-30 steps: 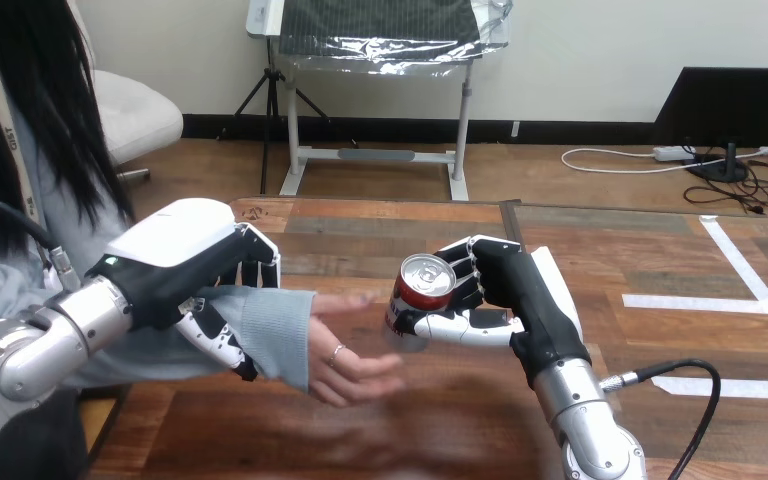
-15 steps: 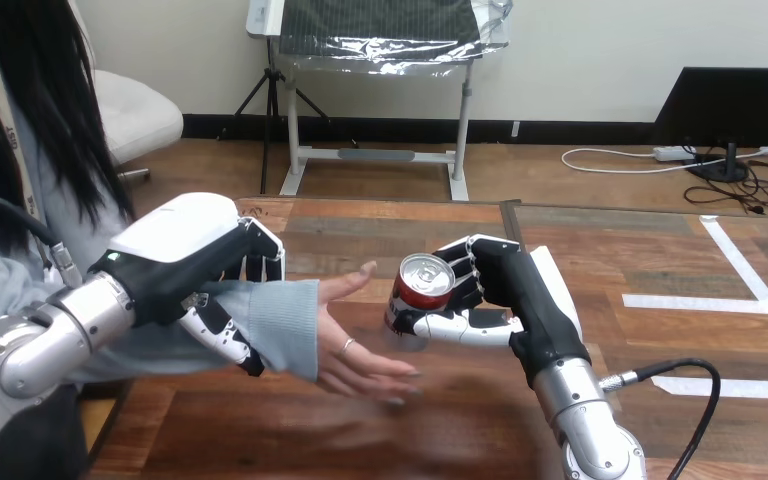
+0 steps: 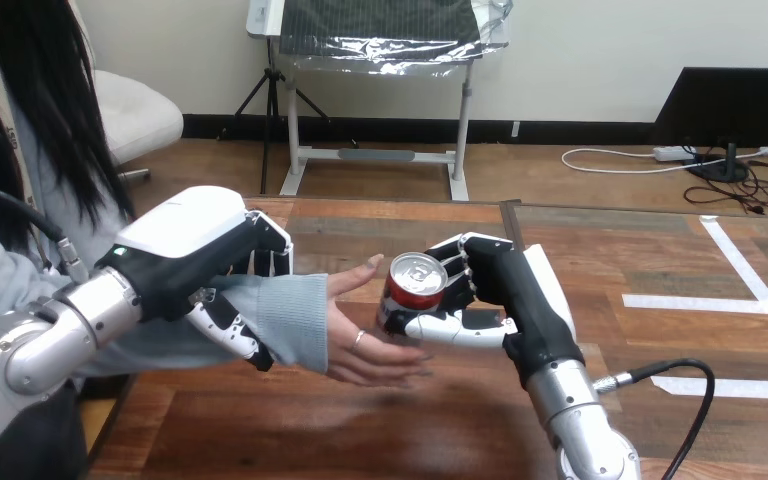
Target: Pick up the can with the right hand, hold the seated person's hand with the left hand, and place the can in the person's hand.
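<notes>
the can (image 3: 415, 290) was a small smooth metal cylinder, red on its side with a shiny silver top and rim, leaning a little toward the view's right. it hung above the table (image 3: 360, 425), just right of the back of the person's sideways-turned hand (image 3: 365, 340). the right hand (image 3: 508, 295) clasped it from the right, with its jointed black-and-white fingers wrapped round the far side and its thumb laid across the near lower side. we could not tell whether the can's base touched the person's hand, because the thumb and the person's fingers covered that edge. much of the can's side was hidden too.

the person's hand lay open, fingers reaching right beneath the can and thumb raised behind it. a soft grey ribbed sleeve (image 3: 285, 320) covered the wrist. the left hand (image 3: 175, 255), glossy white shell over matte black, had its fingers curled over the top of that sleeved wrist and its thumb tucked beneath, gripping it. its palm was out of our sight against the sleeve.

both silver forearms were cut off by the view's lower edges. the table was made of wooden planks, dark and reddish, with visible grain. flat white tape strips (image 3: 700, 300) lay at the right, and a black cable (image 3: 682, 385) looped beside the right forearm.
</notes>
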`<state>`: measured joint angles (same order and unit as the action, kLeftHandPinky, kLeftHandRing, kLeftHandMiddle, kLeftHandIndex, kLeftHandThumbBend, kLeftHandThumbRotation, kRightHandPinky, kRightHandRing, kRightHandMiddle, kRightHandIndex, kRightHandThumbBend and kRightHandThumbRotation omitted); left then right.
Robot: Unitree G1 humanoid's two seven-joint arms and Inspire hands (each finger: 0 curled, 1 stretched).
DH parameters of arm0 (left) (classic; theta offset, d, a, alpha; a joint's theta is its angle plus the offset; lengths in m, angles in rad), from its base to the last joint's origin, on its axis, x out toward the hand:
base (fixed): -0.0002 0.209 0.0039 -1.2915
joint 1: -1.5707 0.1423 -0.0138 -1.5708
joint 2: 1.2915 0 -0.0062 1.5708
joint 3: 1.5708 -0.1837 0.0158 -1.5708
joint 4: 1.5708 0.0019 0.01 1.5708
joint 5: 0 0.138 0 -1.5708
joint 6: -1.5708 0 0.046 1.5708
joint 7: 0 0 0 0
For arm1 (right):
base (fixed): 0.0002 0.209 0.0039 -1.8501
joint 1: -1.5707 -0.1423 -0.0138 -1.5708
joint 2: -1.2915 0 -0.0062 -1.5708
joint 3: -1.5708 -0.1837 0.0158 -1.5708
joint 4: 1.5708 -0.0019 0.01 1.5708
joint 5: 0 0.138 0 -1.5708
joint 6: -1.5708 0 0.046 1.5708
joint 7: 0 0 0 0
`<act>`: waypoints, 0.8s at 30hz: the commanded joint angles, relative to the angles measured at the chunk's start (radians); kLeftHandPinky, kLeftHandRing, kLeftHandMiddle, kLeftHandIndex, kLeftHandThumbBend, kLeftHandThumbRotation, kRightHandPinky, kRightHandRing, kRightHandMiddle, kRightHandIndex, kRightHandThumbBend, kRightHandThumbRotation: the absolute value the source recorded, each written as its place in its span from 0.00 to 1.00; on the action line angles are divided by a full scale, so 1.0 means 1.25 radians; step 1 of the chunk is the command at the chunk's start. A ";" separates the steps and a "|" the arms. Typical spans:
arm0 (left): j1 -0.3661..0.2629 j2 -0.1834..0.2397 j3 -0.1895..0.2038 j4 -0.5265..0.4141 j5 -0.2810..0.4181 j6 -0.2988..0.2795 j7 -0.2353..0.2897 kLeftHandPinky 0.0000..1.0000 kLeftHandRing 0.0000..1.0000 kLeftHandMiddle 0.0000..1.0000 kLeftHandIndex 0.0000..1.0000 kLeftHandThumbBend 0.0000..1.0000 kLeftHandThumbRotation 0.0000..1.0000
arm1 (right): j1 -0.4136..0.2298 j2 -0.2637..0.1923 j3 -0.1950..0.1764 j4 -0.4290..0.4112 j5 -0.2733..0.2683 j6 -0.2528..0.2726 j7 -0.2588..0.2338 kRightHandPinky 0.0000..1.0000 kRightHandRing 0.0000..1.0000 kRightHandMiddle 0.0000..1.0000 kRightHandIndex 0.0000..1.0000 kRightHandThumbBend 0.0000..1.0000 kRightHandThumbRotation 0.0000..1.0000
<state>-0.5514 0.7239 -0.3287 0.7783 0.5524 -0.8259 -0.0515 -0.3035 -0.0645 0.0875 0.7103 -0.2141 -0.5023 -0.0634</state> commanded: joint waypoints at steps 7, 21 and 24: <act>-0.067 -0.038 0.039 -0.066 -0.037 -0.018 0.012 0.21 0.26 0.34 0.35 0.90 0.00 | 0.000 0.027 0.021 -0.127 0.000 0.013 -0.005 0.32 0.37 0.44 0.49 0.80 0.00; -0.067 -0.056 0.040 -0.063 -0.035 -0.011 0.008 0.20 0.26 0.34 0.35 0.90 0.00 | 0.046 0.049 0.048 -0.226 0.003 0.040 0.010 0.33 0.37 0.45 0.49 0.79 0.00; -0.067 -0.059 0.040 -0.058 -0.037 -0.013 0.008 0.20 0.26 0.34 0.35 0.90 0.00 | 0.056 0.053 0.056 -0.247 0.001 0.044 0.008 0.32 0.37 0.45 0.49 0.79 0.00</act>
<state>-0.5515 0.6904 -0.3195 0.7772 0.5524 -0.8233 -0.0529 -0.2003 -0.0286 0.1436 0.5064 -0.2156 -0.4426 -0.0566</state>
